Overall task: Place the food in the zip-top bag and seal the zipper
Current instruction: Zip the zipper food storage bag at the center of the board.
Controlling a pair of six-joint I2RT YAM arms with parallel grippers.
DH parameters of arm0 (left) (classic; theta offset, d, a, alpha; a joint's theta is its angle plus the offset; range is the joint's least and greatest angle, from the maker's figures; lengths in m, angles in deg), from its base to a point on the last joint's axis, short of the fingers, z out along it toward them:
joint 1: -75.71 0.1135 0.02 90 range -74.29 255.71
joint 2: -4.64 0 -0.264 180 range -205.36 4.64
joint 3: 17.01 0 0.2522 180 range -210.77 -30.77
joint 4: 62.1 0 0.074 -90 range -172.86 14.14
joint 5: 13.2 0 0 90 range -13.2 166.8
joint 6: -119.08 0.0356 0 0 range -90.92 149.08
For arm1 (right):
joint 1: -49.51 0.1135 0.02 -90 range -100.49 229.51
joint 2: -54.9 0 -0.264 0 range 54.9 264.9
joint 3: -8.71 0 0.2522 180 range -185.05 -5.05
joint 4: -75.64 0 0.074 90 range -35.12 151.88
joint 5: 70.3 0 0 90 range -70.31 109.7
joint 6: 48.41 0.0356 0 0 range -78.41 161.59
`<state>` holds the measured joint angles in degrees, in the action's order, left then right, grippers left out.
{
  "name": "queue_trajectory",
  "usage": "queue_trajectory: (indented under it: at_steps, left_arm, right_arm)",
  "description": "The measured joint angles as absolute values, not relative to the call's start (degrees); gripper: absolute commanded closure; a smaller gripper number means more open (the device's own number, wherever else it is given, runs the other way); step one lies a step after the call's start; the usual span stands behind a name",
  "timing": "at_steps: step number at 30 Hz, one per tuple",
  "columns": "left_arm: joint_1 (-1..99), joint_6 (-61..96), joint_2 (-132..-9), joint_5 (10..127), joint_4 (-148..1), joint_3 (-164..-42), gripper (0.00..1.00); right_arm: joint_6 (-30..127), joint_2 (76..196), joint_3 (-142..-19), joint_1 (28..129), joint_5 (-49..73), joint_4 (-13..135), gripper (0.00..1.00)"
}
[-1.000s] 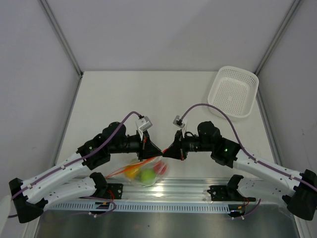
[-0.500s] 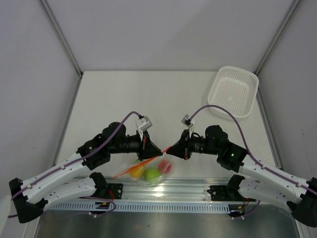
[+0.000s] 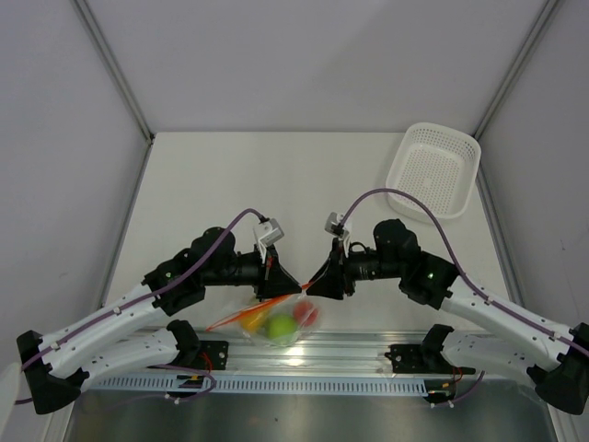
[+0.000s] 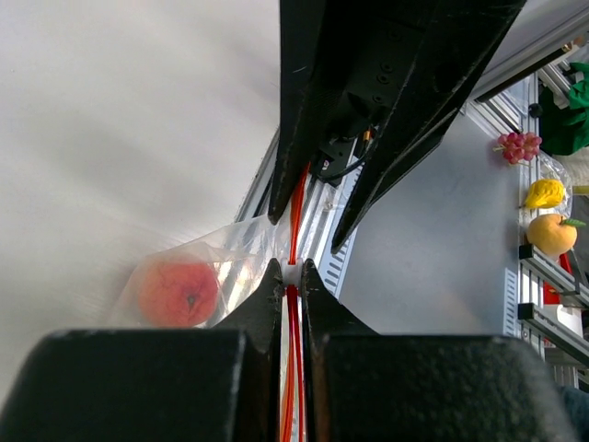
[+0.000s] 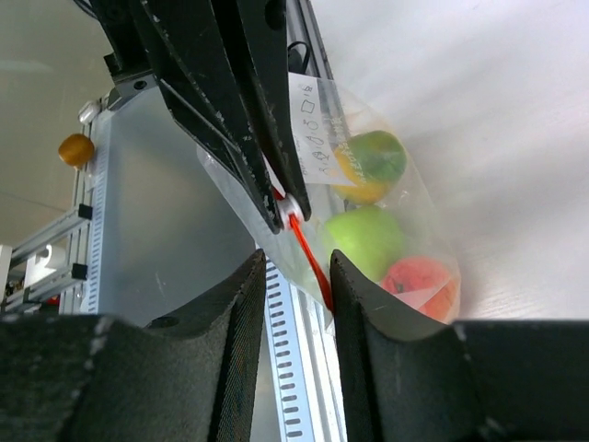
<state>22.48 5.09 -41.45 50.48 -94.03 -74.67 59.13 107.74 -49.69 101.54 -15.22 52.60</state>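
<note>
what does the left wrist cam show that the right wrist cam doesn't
Only the left wrist view: loose toy grapes and a yellow fruit off at its far right edge.

Only the right wrist view: the lime-green ball and the yellow-orange piece inside the zip-top bag, plus a printed label on it.

Both: the bag, the red-orange fruit in it, and the zipper, with the left gripper shut on it and the right gripper open around it.
</note>
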Motion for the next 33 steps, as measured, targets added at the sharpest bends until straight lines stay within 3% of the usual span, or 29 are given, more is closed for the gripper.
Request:
queue_trajectory:
  at_steps: [8,12,13,33]
  left_arm:
    - [22.48,5.05,-41.45,49.52,-94.05,-74.67,0.99]
    - [22.48,5.07,-41.41,49.52,-94.21,-74.67,0.99]
    - [22.48,5.07,-41.34,49.54,-94.34,-74.67,0.99]
    - [22.48,3.19,-32.25,54.83,-98.62,-73.18,0.99]
  right_arm:
    - [55.57,112.87,-52.31,101.52,-17.60,50.02,0.76]
    - [54.78,113.79,-52.84,101.52,-18.37,49.49,0.91]
    - [54.74,113.84,-52.90,101.52,-18.48,49.43,1.00]
    - [53.51,104.96,-52.77,101.02,-7.96,44.82,1.00]
